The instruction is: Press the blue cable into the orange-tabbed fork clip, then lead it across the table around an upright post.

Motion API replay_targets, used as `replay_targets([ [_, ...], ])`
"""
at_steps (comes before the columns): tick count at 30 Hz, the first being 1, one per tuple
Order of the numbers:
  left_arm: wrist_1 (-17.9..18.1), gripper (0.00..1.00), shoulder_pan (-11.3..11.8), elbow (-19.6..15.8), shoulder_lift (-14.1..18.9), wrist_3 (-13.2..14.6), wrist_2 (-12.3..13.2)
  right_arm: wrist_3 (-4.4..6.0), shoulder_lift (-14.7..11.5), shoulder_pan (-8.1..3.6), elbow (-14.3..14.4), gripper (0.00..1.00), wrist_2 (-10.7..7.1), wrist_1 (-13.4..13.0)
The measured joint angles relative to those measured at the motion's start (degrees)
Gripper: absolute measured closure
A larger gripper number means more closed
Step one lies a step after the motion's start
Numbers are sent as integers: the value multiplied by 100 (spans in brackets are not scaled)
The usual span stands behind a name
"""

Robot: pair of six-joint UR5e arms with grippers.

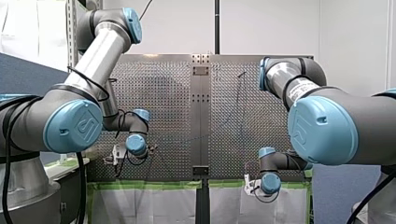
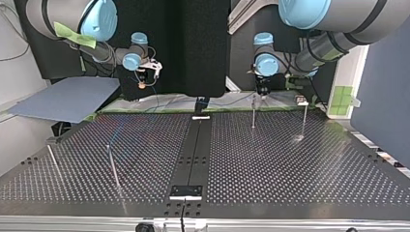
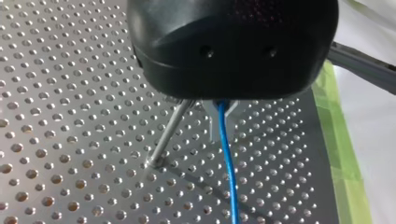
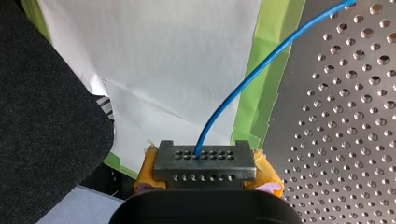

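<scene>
Both pincers pinch the blue cable [image 3: 229, 177], which runs crosswise from my right pincer [image 4: 204, 156] at the top view's upper left to my left pincer [image 3: 222, 110], just beside an upright post [image 3: 168, 135]

Table [image 3: 56, 140] is perforated sheet metal, satin-bright and reflective. Post [image 3: 169, 133] is a bare polished metal rod. Blue cable [image 3: 227, 158] has a smooth plastic sheath with a slight gloss. My left gripper [image 3: 223, 108] has a black, smooth, semi-gloss casing. My right gripper [image 4: 204, 156] shows dark matt drilled metal and yellow-orange pads. Green tape [image 4: 261, 93] looks matt; white paper [image 4: 163, 70] is creased. Dark panel [image 4: 42, 116] is matt, cloth-like.
</scene>
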Motion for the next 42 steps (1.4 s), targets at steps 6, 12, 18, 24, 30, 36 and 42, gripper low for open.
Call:
replay_targets([
  [6, 106, 99, 23, 0, -7, -7, 71, 0, -1, 7, 1, 99, 0, 10],
  [12, 115, 99, 60, 0, -34, -16, 99, -6, -14, 8, 0, 99, 0, 24],
  [18, 113, 99, 110, 1, -115, -21, 132, -8, -22, 8, 1, 99, 0, 34],
  [24, 120, 99, 153, 0, -181, -38, 138, -9, -26, 13, 1, 99, 0, 37],
  [30, 138, 99, 216, 1, -184, -63, 146, -9, -26, 10, 1, 99, 0, 37],
  [36, 154, 99, 283, 1, -180, -101, 254, -15, -27, 2, 1, 99, 0, 42],
  [42, 164, 99, 313, 1, -160, -168, 513, -25, -26, -3, 1, 99, 0, 50],
])
